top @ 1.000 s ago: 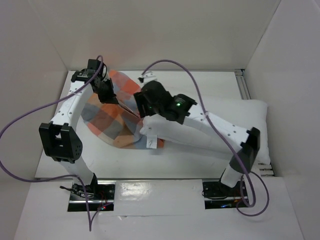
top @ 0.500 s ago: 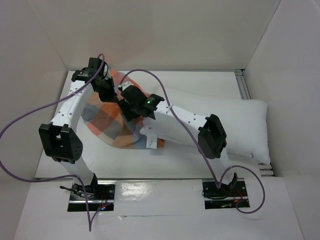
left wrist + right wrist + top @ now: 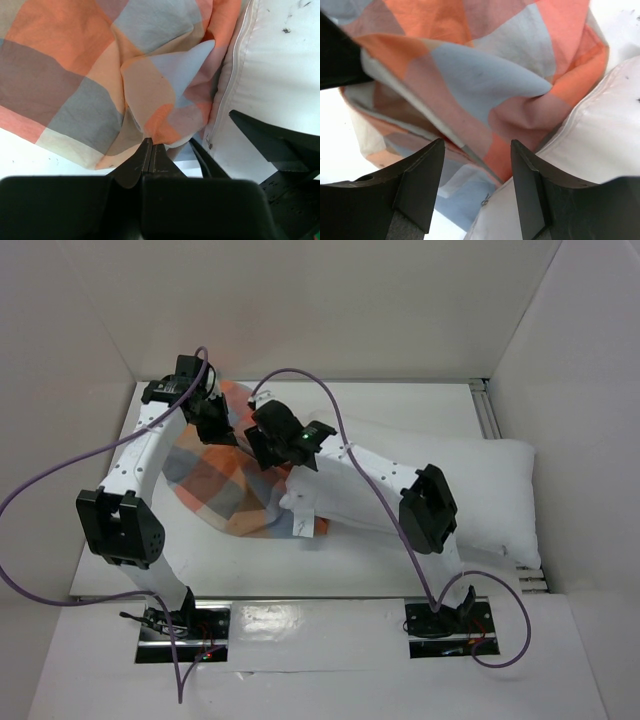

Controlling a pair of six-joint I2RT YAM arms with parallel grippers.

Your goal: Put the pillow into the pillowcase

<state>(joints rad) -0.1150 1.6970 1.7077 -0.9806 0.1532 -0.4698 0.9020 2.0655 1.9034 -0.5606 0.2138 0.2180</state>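
White table [image 3: 420, 405] between white walls [image 3: 330, 300]. The checked pillowcase [image 3: 215, 485] lies crumpled at centre left, touching the left end of the plump white pillow [image 3: 490, 490]. The left gripper [image 3: 151, 145] pinches its fabric; the right gripper [image 3: 477, 150] stands partly open above it.

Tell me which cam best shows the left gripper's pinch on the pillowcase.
Left wrist: the left gripper is shut on a fold of the pillowcase, close up and unobstructed. Top external shows that gripper small and dark at the pillowcase's far edge, contact unreadable. Right wrist shows the pillowcase, but not the pinch itself.
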